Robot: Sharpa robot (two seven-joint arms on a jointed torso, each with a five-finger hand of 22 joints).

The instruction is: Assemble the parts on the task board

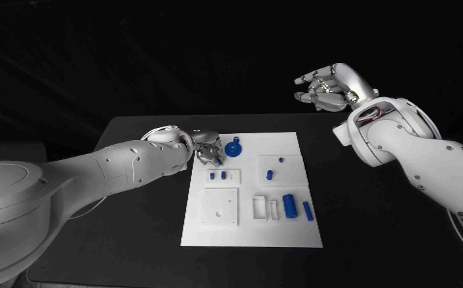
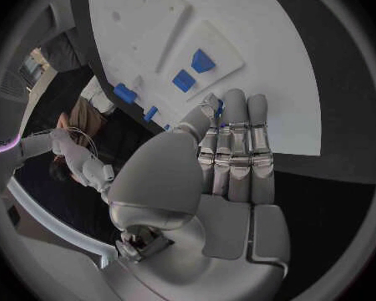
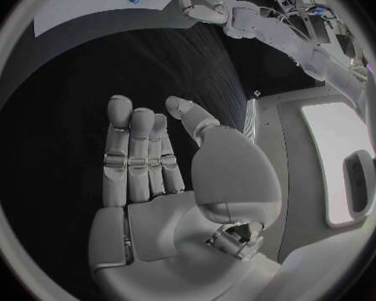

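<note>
Board (image 1: 290,231) lies flat mid-table (image 1: 366,234), long axis running away from the robot.

Parts on it, head view: a round blue part (image 1: 233,148) with a small upright tab at the far left corner; two small blue pieces (image 1: 218,175) side by side in a raised white block just nearer than that; two smaller blue bits (image 1: 275,167) in the block to the right; a blue cylinder (image 1: 290,202) and a thinner blue bar (image 1: 308,210) near the right edge, lying roughly parallel, close but apart. A white square plate (image 1: 220,206) with holes and a white bracket (image 1: 261,207) sit in the near half.

Left hand (image 1: 205,149) is at the board's far left edge, just beside the round part, low over the surface. In the left wrist view the fingers (image 2: 237,147) are bent and pressed together, tips at the board's edge (image 2: 263,60); a sliver of blue shows between thumb and fingers (most likely being held). Grip state: most likely holding a small blue part.

Right hand (image 1: 328,88) is raised well above and beyond the table's far right, away from the board. Right wrist view: palm flat, fingers (image 3: 136,154) partly curled and apart from the thumb, holding nothing.
</note>
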